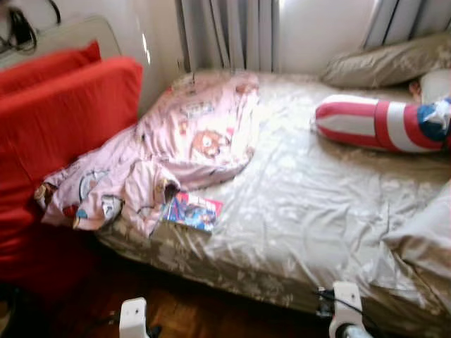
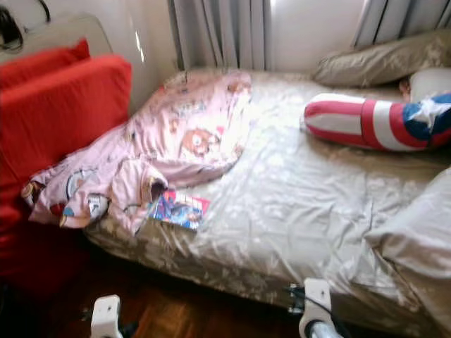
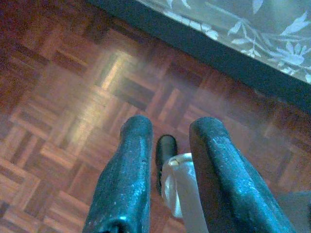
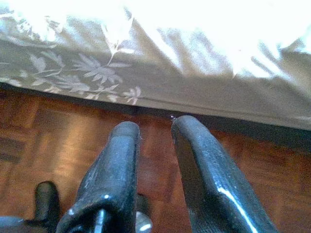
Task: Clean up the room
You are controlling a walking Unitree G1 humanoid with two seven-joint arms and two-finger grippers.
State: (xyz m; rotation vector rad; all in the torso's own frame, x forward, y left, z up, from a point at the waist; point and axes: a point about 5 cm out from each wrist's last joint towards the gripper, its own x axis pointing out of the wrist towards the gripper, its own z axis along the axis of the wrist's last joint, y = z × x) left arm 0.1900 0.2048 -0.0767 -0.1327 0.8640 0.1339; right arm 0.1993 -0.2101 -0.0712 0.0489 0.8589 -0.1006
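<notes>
Bed (image 1: 303,211), beige leaf-print sheet: pink cartoon-print blanket (image 1: 190,141) crumpled at its left edge, spilling onto the red cushions (image 1: 63,113) beside it. Colourful comic book (image 1: 192,211) near the bed's front edge, beside the blanket. Striped star-print bolster (image 1: 380,123) and beige pillow (image 1: 387,63) toward the head. My left pincer (image 3: 167,128) and right pincer (image 4: 154,127): both narrowly parted, empty, over the parquet floor (image 3: 58,121) by the bed's front edge.

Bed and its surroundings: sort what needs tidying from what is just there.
To tidy:
pink blanket, crumpled, hanging over the bed's edge
comic book, beside it
striped cushion

Just there:
beige pillow
red cushions
curtains
parquet floor
</notes>
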